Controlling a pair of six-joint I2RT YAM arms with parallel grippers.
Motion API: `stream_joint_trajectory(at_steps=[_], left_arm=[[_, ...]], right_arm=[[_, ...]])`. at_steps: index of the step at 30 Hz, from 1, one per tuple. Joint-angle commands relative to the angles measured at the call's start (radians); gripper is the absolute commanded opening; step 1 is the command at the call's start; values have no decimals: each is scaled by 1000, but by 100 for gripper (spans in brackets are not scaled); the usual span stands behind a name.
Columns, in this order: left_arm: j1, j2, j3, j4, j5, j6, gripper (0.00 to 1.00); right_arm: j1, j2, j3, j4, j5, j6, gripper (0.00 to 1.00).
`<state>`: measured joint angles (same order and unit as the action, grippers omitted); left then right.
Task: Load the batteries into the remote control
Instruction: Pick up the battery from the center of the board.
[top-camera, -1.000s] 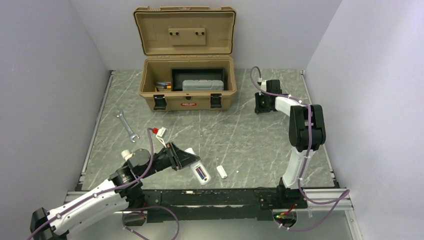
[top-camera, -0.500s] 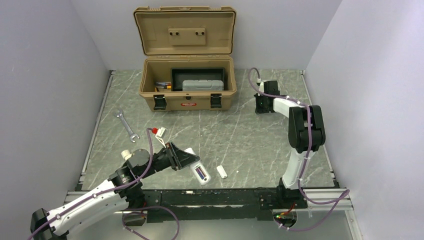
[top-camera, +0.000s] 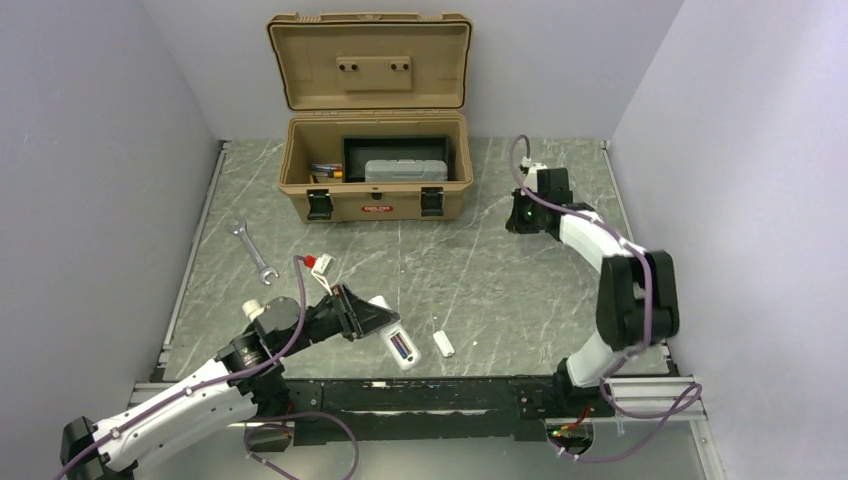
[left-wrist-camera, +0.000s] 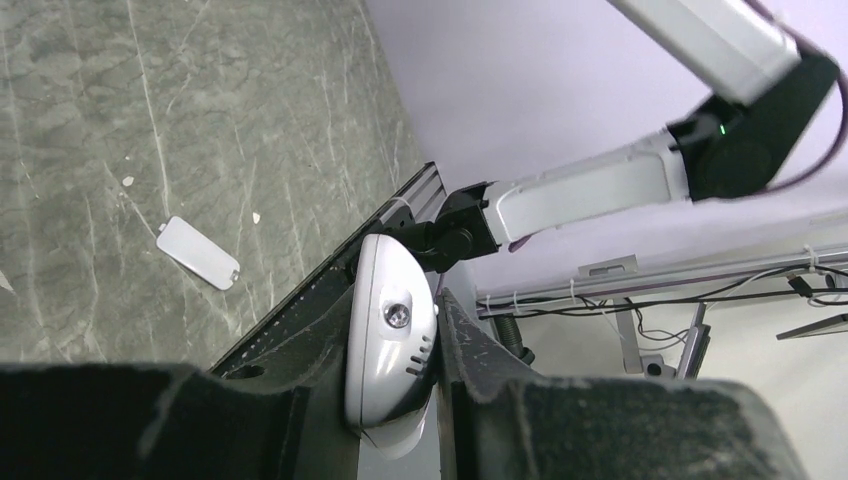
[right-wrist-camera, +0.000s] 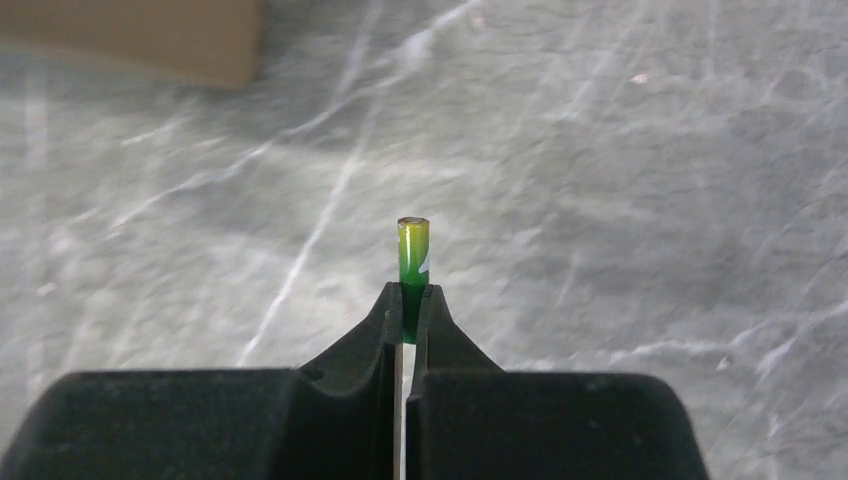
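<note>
My left gripper (top-camera: 383, 322) is shut on the white remote control (top-camera: 397, 340) and holds it high over the table at the near left. The remote's open end shows a dark purple battery (top-camera: 402, 349) in its compartment. In the left wrist view the remote (left-wrist-camera: 390, 330) sits clamped between my fingers (left-wrist-camera: 480, 380). My right gripper (top-camera: 520, 215) is at the far right, to the right of the toolbox. In the right wrist view it (right-wrist-camera: 411, 295) is shut on the green battery (right-wrist-camera: 412, 255), which sticks out past the fingertips above the table.
An open tan toolbox (top-camera: 375, 190) stands at the back middle. A silver wrench (top-camera: 252, 251) lies at the left. A small loose white tab (top-camera: 444, 344) lies beside the remote and also shows in the left wrist view (left-wrist-camera: 198, 252). A black rail (top-camera: 450, 390) runs along the near edge.
The right arm's elbow has swung right and toward the near edge, and its wrist has turned, with the gripper staying to the right of the toolbox. The left arm and remote have not moved.
</note>
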<state>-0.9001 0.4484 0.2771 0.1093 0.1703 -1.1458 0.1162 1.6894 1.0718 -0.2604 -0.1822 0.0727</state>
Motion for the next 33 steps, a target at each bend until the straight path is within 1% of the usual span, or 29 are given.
stream_joint_trajectory(at_steps=[1, 5, 9, 12, 15, 17, 19, 22, 27, 33], left_arm=[[3, 3, 35, 49, -12, -19, 0], [4, 7, 36, 45, -22, -17, 0], [5, 24, 43, 51, -21, -15, 0], [4, 33, 54, 60, -14, -11, 0], [4, 29, 69, 58, -21, -5, 0], [3, 24, 79, 58, -25, -4, 0], [5, 21, 90, 62, -28, -3, 0], [4, 31, 114, 65, -21, 3, 0], [4, 63, 152, 85, -1, 9, 0], [4, 80, 163, 125, 13, 14, 0]], right_arm=[[34, -230, -150, 79, -156, 101, 0], [115, -482, -290, 106, -245, 148, 0], [236, -750, -374, 178, -408, 193, 0], [287, -926, -421, 288, -552, 285, 0], [299, -1043, -478, 462, -712, 409, 0], [305, -1101, -512, 562, -799, 478, 0], [309, -1142, -535, 615, -856, 503, 0], [315, -1178, -556, 720, -911, 569, 0], [326, -1184, -582, 970, -974, 718, 0], [337, -1166, -590, 1195, -1020, 843, 0]])
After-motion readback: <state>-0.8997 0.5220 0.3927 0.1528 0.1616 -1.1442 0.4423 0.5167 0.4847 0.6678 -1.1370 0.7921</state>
